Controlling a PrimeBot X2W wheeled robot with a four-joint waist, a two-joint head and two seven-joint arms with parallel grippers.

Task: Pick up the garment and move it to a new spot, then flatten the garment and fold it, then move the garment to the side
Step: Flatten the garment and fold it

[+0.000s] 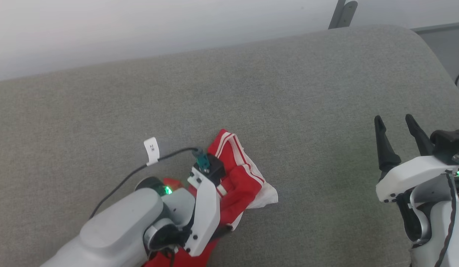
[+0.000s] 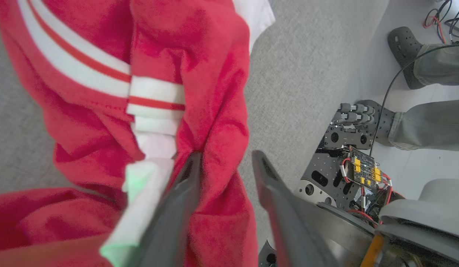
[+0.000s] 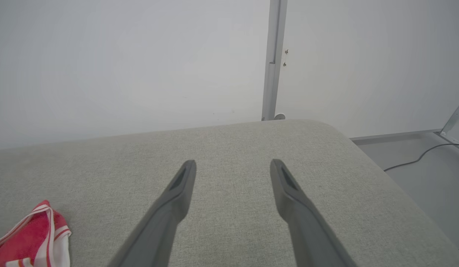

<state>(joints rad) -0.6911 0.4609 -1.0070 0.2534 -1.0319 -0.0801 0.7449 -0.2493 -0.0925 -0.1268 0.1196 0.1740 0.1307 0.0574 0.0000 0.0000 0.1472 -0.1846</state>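
The garment [image 1: 240, 181], red with red-white striped trim and a white sleeve, lies crumpled on the grey padded surface [image 1: 289, 92] at the lower middle of the head view. My left gripper [image 2: 224, 157] points down into it. Its fingers stand apart with a fold of the red garment [image 2: 200, 74] between them; the cloth lies against the left finger, and a thin strip of grey shows beside the right finger. My right gripper [image 1: 394, 120] hovers open over bare surface at the right, well away from the garment. One striped corner of the garment [image 3: 33, 237] is at the lower left of the right wrist view.
A black cable [image 1: 122, 178] with a white tag [image 1: 151, 150] runs along my left arm. The surface ends at a rounded right edge with floor beyond. A person's feet [image 2: 403, 44] stand on the floor by my base [image 2: 348, 163]. A metal post [image 1: 342, 13] rises behind.
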